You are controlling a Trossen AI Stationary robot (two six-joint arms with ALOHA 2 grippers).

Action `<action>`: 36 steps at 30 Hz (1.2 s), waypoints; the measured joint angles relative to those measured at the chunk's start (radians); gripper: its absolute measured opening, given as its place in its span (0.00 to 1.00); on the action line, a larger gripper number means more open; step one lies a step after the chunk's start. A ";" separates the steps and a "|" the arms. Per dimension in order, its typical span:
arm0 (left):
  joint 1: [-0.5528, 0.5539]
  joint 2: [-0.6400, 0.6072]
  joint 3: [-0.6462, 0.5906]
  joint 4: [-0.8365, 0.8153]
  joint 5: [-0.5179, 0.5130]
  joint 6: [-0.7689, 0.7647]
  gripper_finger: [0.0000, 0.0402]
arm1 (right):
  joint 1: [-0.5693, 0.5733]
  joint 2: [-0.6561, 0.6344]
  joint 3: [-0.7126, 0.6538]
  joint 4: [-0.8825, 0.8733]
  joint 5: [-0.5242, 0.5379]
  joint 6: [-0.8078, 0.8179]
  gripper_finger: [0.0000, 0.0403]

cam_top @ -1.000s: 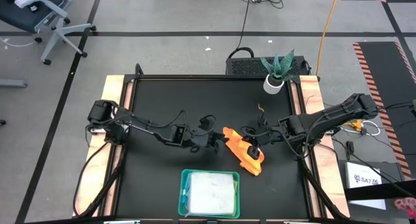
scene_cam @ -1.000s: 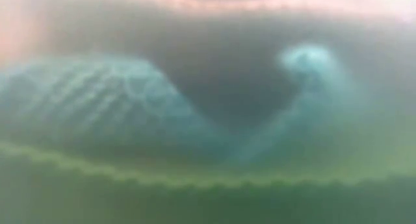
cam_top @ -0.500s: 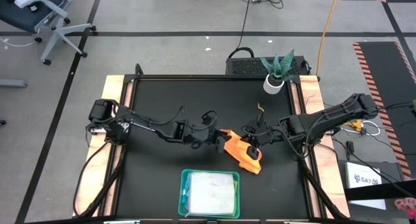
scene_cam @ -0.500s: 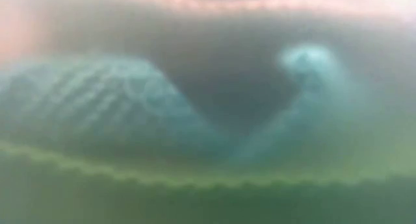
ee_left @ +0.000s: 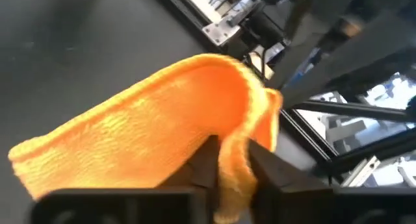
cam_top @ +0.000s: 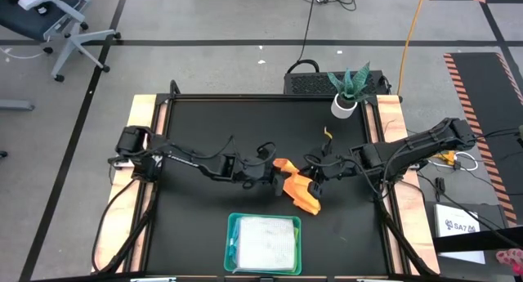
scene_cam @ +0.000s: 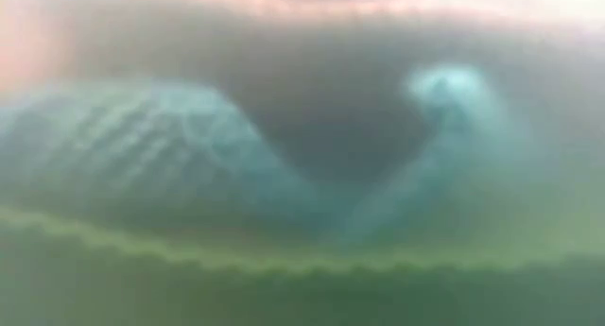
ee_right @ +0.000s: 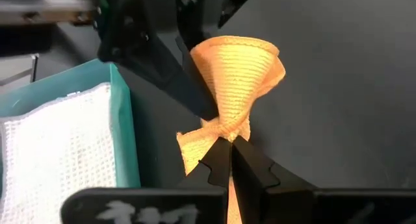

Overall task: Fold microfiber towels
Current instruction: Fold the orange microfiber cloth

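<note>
A yellow-orange microfiber towel (cam_top: 296,188) is bunched up between my two grippers at the middle of the black table. My left gripper (cam_top: 275,174) reaches it from the table's left and is closing on it (ee_left: 233,152). From the table's right, my right gripper (cam_top: 315,180) is shut on it (ee_right: 233,146). A pale grey-white towel (cam_top: 263,239) lies flat in the teal tray (cam_top: 231,241) at the near edge. My left gripper is closing on a fold of the towel's edge (ee_left: 235,162) between its two fingers, coming from the table's left and slanting down. Ahead of the fingers the cloth arches up in a broad curve (ee_left: 162,113). My right gripper pinches a twisted, gathered part of the towel (ee_right: 226,130) between its two fingers, slanting down from the table's right. Beyond the fingers the cloth fans out into a cone (ee_right: 237,62) toward the left gripper. A short tail (ee_right: 190,152) droops beside the fingers.
A potted plant (cam_top: 349,90) stands at the table's far right corner. The teal tray sits at the near edge just below the grippers. The low view shows only blurred teal and green shapes close to the lens.
My left gripper has stayed at the towel's left end and is closing on it. The towel has drawn together into a tighter bunch, and its near end has pulled back from the near edge.
</note>
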 joint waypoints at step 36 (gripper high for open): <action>0.044 -0.534 0.000 -0.889 -0.170 0.097 0.00 | -0.113 -0.192 0.001 0.164 -0.027 -0.186 0.00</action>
